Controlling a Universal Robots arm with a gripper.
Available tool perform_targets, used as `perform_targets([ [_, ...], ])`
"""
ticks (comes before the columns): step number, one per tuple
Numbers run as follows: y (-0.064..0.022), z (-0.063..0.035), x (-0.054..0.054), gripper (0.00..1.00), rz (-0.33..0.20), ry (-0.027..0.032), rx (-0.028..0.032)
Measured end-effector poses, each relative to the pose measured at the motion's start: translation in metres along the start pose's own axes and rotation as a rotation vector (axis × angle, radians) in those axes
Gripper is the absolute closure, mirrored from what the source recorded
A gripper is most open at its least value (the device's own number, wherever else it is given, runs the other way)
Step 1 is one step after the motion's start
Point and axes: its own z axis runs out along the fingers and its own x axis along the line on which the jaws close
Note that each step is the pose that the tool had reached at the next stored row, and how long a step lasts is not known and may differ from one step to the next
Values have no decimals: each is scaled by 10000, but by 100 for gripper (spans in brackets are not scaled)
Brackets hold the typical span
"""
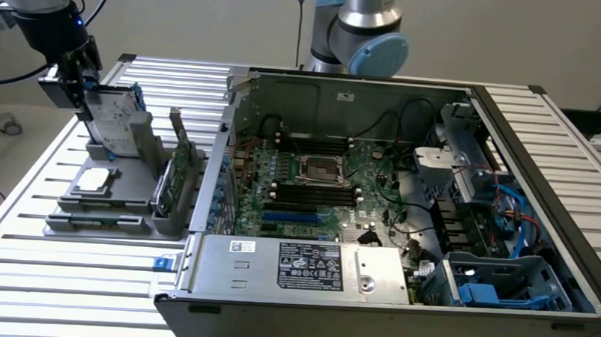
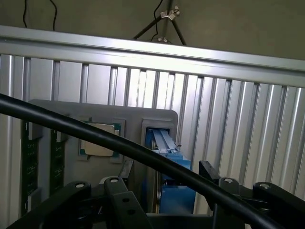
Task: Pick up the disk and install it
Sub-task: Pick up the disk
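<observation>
Pick step: hand [image 1: 83, 105] at disk [image 1: 117, 117], upright in holder [image 1: 173, 225] slot. Hand's not clamped yet. Likely needs firm clamp, straight pull off holder.

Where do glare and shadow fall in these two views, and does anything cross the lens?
Exterior view: soft even light, the table pale, the computer case dim inside. Wrist view: glare along the table's edge rail; a dark cable crosses in front of the disk.

Disk [image 1: 112, 121] — matt metal, blue plastic
</observation>
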Motion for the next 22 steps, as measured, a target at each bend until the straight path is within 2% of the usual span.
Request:
perform_targets([
  [22, 16, 2, -22, 35, 103, -22, 4],
])
